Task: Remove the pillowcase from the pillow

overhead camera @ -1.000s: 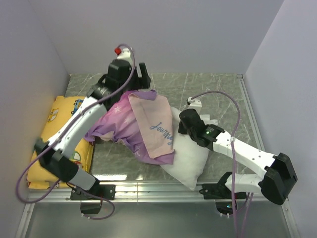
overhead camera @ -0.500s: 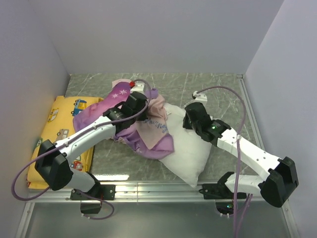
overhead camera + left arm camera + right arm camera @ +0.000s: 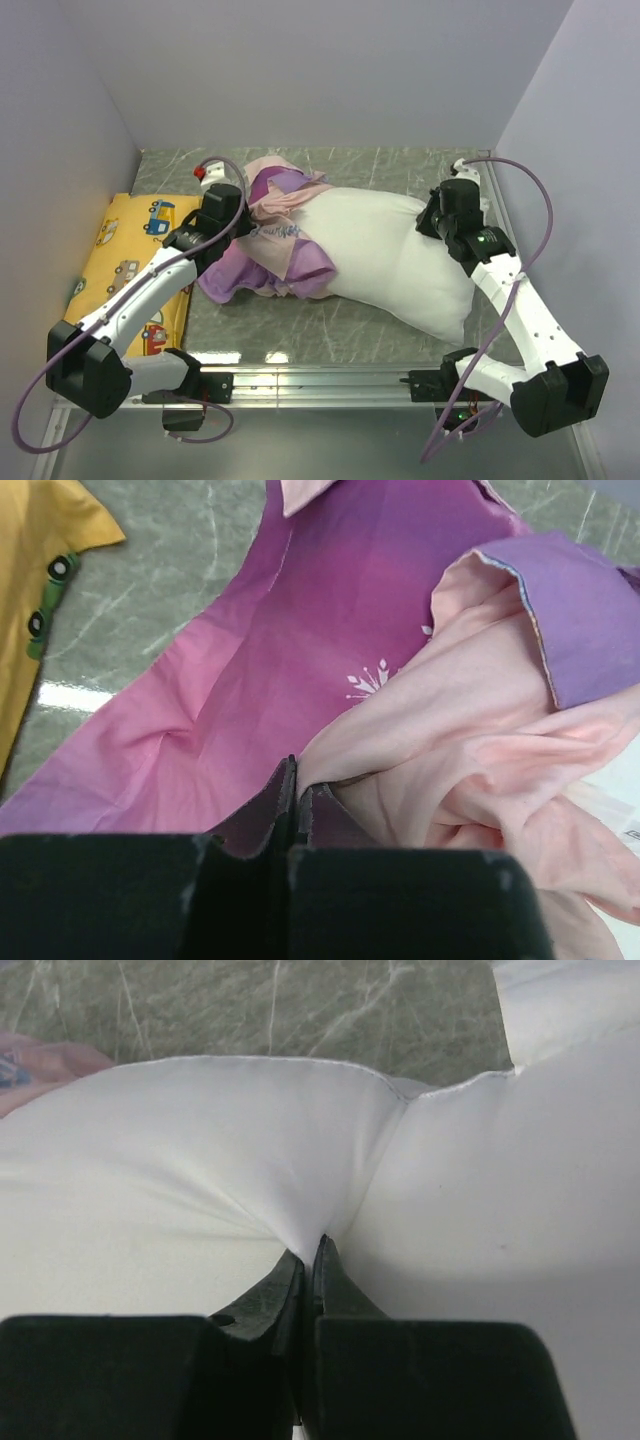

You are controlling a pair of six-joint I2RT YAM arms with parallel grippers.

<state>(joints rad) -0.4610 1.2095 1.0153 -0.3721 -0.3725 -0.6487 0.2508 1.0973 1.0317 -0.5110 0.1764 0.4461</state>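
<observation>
Top external: plump white pillow (image 3: 385,260) lies centre-right, right gripper (image 3: 312,1260) pinched tight on its smooth cloth. Left gripper (image 3: 293,790) clamps the thin, crumpled purple-pink pillowcase (image 3: 270,250), bunched centre-left.

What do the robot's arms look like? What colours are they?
The left arm and the right arm have smooth white links with chunky black joints. A thin purple cable loops along each one. A small green light glows on the right arm, and a red tip sits near the left wrist. The left end effector and right end effector each have two dark, tapered fingers.
</observation>
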